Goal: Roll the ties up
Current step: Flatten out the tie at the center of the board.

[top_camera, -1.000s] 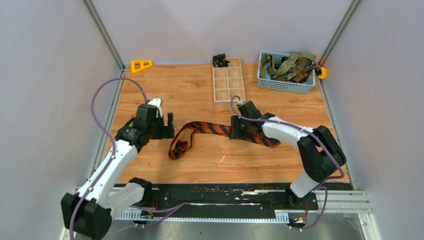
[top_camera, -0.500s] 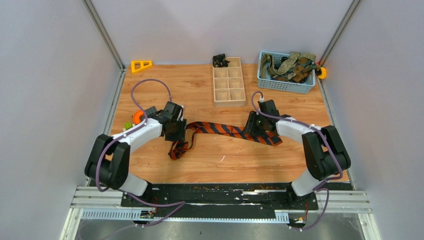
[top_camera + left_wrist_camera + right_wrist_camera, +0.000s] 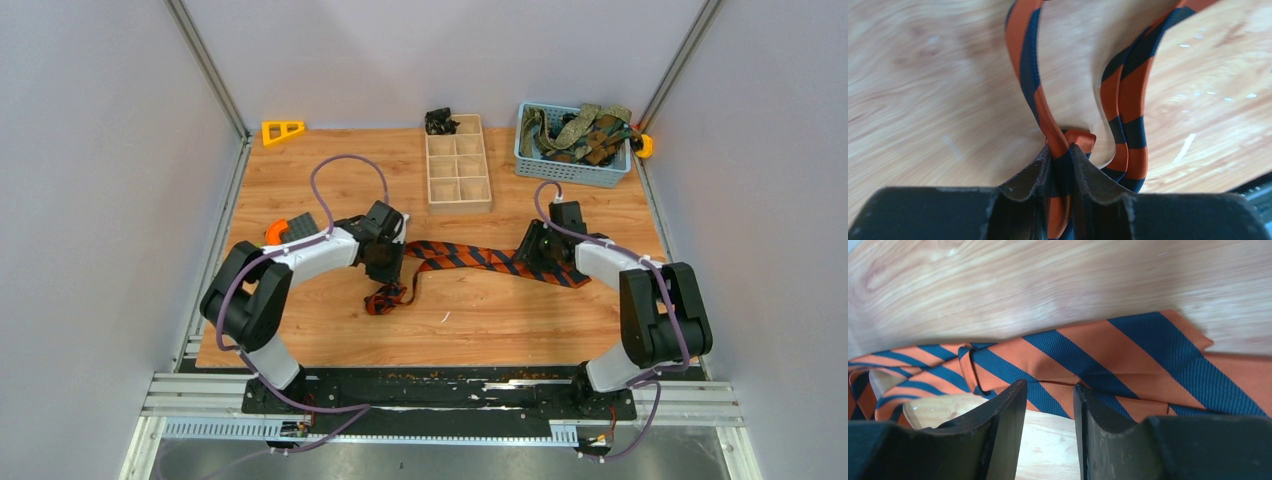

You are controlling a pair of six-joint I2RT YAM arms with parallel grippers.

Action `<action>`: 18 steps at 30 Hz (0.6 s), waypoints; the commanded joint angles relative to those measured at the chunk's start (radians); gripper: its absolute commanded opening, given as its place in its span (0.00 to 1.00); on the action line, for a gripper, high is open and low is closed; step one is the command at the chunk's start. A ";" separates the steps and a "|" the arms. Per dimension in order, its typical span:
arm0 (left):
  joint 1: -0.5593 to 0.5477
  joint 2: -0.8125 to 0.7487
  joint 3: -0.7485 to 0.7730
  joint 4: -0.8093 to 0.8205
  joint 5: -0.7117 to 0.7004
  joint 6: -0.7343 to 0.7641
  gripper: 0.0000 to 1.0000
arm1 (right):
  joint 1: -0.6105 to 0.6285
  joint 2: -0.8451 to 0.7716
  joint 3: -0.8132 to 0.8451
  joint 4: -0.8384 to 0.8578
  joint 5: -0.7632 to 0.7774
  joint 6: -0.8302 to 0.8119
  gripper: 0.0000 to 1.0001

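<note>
Between the dark fingers of the left tool (image 3: 1060, 150) sits a narrow stretch of the orange and navy striped fabric necktie (image 3: 1128, 90). The fingers are clenched on the fabric, which bunches where they meet. From that pinch one strand rises away in a curve. A doubled strand stands on edge just beside it, over the light wooden worktop (image 3: 923, 75).

From above, the left tool (image 3: 385, 262) is at the left part of the necktie (image 3: 470, 258). A small looped heap of the narrow end lies just in front of it. The band then runs rightward across the middle of the worktop (image 3: 330, 170) to the right tool (image 3: 540, 258), and the wide end lies flat there.

Seen from its own wrist, the right tool (image 3: 1050, 385) has its fingers released and standing apart. Their tips are at the near edge of the wide striped blade (image 3: 1108, 355). Whether they press on it cannot be told.

Farther back stands a pale wooden tray with square compartments (image 3: 430, 170), with a small dark bundle (image 3: 440, 121) at its far left corner. A light blue plastic basket (image 3: 570, 170) to its right holds olive-green and brown patterned neckties (image 3: 580, 130). A yellow plastic triangle (image 3: 283, 131) lies at the far left corner.
</note>
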 commanded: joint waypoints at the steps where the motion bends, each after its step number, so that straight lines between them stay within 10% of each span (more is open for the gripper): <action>1: -0.061 0.041 0.079 0.025 0.118 -0.033 0.26 | -0.089 -0.022 -0.034 -0.054 0.125 -0.026 0.41; 18: -0.148 -0.286 0.070 -0.147 -0.234 -0.011 0.97 | -0.114 -0.132 0.076 -0.132 0.273 -0.073 0.41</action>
